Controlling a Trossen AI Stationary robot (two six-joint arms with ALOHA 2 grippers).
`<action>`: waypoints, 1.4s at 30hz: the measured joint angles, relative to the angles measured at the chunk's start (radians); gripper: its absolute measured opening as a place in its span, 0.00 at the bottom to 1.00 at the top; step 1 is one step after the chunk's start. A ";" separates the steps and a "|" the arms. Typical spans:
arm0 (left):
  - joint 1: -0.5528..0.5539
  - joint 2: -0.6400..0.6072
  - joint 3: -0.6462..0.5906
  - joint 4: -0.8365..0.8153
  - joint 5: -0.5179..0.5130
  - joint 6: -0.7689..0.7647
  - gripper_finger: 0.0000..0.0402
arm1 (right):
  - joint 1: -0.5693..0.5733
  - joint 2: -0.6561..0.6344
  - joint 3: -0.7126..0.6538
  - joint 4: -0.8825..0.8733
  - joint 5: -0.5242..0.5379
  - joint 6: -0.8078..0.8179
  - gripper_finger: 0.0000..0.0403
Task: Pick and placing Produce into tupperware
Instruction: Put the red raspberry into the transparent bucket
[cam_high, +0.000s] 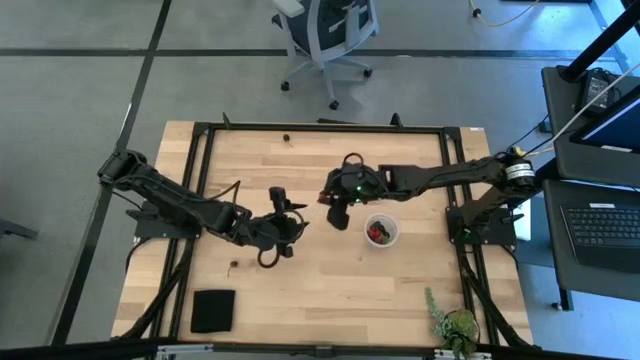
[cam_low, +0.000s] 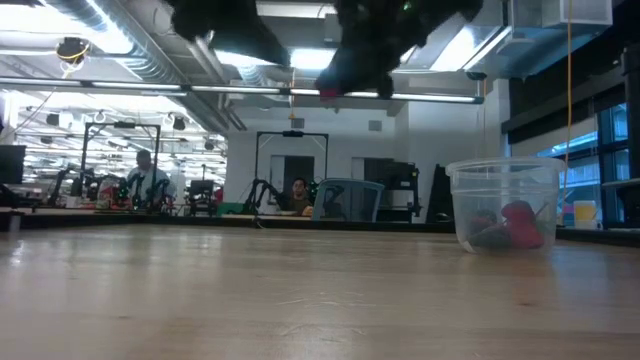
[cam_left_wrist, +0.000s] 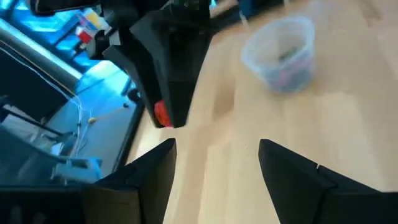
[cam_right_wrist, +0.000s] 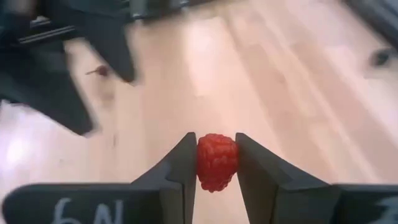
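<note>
A handwritten mark that may read "6N", not clear enough to be sure of, shows on the right gripper (cam_right_wrist: 216, 163), whose two dark fingers are clamped on a bright red raspberry (cam_right_wrist: 217, 162) above the wooden table (cam_high: 320, 290), near its middle. Just beside it towards the right arm's base stands the tupperware (cam_high: 381, 231), a small translucent round tub resting upright on the boards and holding a few red and dark fruits (cam_low: 508, 226). The left gripper (cam_left_wrist: 217, 162) hangs over the table facing the right one, its fingers spread apart with nothing between them. A tiny dark fruit (cam_high: 234, 265) lies loose near the left arm, another (cam_high: 286, 138) by the far edge. A flat black pad (cam_high: 213, 310) and a leafy green plant (cam_high: 452, 322) occupy the near corners.
</note>
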 joint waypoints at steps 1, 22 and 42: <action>-0.003 -0.002 0.004 0.012 -0.011 -0.004 0.55 | -0.002 -0.014 0.003 -0.012 0.007 0.000 0.23; -0.023 -0.139 0.002 -0.596 0.079 -0.722 0.56 | 0.119 -0.089 0.005 -0.785 -0.069 0.450 0.23; -0.023 -0.139 0.002 -0.596 0.099 -0.724 0.56 | 0.184 -0.031 -0.162 -0.606 -0.058 0.495 0.23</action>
